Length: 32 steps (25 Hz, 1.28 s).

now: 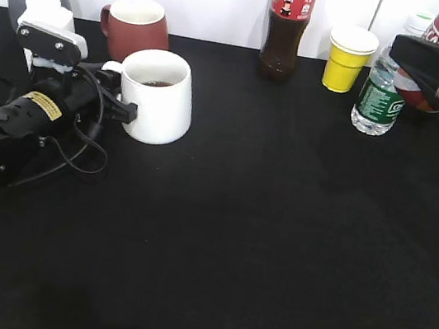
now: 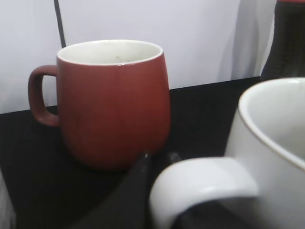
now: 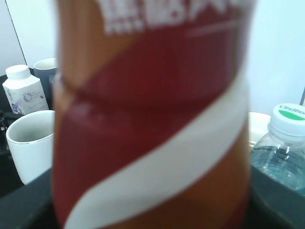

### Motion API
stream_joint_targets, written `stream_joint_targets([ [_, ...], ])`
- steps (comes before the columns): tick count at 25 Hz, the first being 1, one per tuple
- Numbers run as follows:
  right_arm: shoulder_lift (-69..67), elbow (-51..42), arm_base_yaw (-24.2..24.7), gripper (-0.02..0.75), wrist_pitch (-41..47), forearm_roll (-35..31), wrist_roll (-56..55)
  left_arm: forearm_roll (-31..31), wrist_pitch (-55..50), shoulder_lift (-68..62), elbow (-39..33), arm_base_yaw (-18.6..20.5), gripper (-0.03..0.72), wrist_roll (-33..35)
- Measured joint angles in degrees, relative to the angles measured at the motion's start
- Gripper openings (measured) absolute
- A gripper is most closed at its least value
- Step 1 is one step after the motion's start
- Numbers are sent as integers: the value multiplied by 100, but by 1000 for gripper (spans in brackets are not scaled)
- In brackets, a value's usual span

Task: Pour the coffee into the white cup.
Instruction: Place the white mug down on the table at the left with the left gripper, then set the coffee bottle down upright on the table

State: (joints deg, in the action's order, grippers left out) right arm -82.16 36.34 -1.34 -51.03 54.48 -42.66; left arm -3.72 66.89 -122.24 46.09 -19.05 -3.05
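We see the large white ceramic mug with a loop handle (image 1: pixel 158 96) standing upright near the left edge of the black table (image 1: pixel 273 248), just in front of the brown-red mug (image 1: pixel 137 28). A dark patch shows inside it in the exterior view, so we judge that some coffee is already in the cup, though how much we cannot tell.

Our left gripper (image 1: pixel 120 105) lies low on the table with its fingers at the mug's handle; the left wrist view shows the white loop (image 2: pixel 202 183) right against a dark finger, and the gripper is clamped on it.

Our right gripper (image 1: pixel 435 69) is clenched around the small curvy plastic coffee bottle with the orange-brown and red label and white swirl (image 3: pixel 152 124), held aloft at the far right corner of the table, above the clear water bottle (image 1: pixel 378 94) and well apart from the white mug.

With the bottle lifted so far from the cup, we judge the pour either finished or still to be carried across; the bottle's level is hidden by its label.
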Motion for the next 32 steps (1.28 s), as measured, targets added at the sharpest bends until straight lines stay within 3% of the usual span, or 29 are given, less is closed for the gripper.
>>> stream_joint_targets([
  [1, 0, 0, 0, 513, 0, 0, 0, 0, 5, 0, 2, 0, 76, -7],
  [4, 0, 0, 0, 513, 0, 0, -7, 35, 210, 0, -132, 0, 253, -24],
  [5, 0, 0, 0, 513, 0, 0, -9, 40, 244, 11, -273, 0, 277, -31],
  [10, -6, 0, 0, 513, 0, -89, 23, 46, 258, 694, -1428, 0, 290, -29],
  [15, -999, 4, 0, 513, 148, -1139, 1558, 41, 246, 2272, -2383, 0, 290, -29],
  [18, -1832, 4, 0, 513, 76, -1563, 2174, -114, 264, 2848, -2441, 0, 290, -29],
  [23, -2732, 6, 0, 513, -818, -2022, 3083, -529, 264, 2915, -2441, 0, 290, -29],
  [30, -3313, 6, 0, 517, -1346, -2197, 3608, -628, 253, 2915, -2441, 0, 290, -29],
  [32, -3313, 10, 0, 633, -1354, -2193, 3511, -630, 258, 2915, -2441, 0, 290, -29],
])
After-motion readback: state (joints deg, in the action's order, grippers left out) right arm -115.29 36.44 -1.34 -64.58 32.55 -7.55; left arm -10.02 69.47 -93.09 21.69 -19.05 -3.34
